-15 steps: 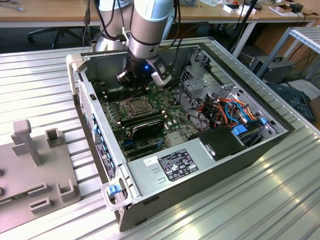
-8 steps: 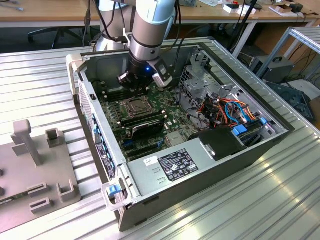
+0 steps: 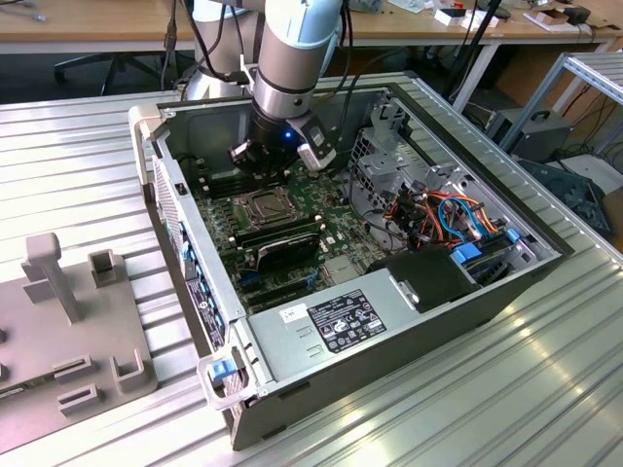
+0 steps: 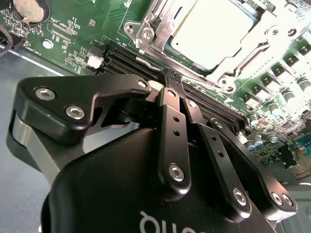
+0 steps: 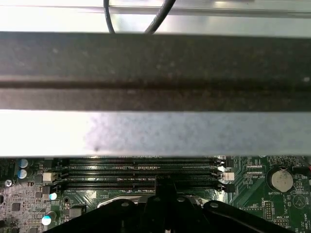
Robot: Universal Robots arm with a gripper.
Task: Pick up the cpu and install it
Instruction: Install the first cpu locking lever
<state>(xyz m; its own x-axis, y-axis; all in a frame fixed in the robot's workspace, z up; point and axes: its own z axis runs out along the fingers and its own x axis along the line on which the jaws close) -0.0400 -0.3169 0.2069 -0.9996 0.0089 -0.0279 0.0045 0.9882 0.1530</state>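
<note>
Resting on ribbed metal table [image 3: 78, 156]: open computer case [image 3: 409, 336]; wooden desks [image 3: 97, 19] behind.

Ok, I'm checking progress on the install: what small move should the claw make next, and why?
Probably lift straight up a little. The cpu already lies in its socket, and the claw is shut, apparently empty, its tips low beside the memory slots, so rising seems safest.

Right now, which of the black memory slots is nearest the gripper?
The slot bordering the socket: the gripper hangs over it. The other slots lie farther toward the case wall.
</note>
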